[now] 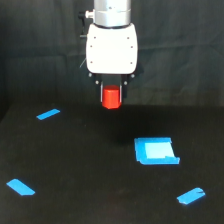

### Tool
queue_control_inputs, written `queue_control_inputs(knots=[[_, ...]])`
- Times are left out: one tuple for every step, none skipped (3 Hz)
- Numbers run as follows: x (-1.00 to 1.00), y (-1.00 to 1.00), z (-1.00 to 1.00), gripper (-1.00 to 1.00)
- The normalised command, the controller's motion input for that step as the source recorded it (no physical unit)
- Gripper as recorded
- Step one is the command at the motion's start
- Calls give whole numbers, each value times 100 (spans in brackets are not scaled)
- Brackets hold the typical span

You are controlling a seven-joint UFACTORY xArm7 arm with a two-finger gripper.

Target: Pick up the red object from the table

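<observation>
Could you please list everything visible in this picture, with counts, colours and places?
Red block: one, orange-red, held between the gripper's fingers, above the table's far middle.
Blue square patch: one, light blue, flat on the table, toward the exterior view's right of centre.
Blue tape strips: three, light blue; one at the far left, one at the near left, one at the near right, sides as the exterior view shows them.
Table: one, matte black, filling the lower half of the picture.
Backdrop: one, dark, behind the table.
Gripper: one, white body with dark fingers, top centre, closed on the red block.
</observation>
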Motion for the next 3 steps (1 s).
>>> queue_control_inputs(knots=[[-2,-9,8,-100],[6,12,6,-100],[-1,-1,11,-97]])
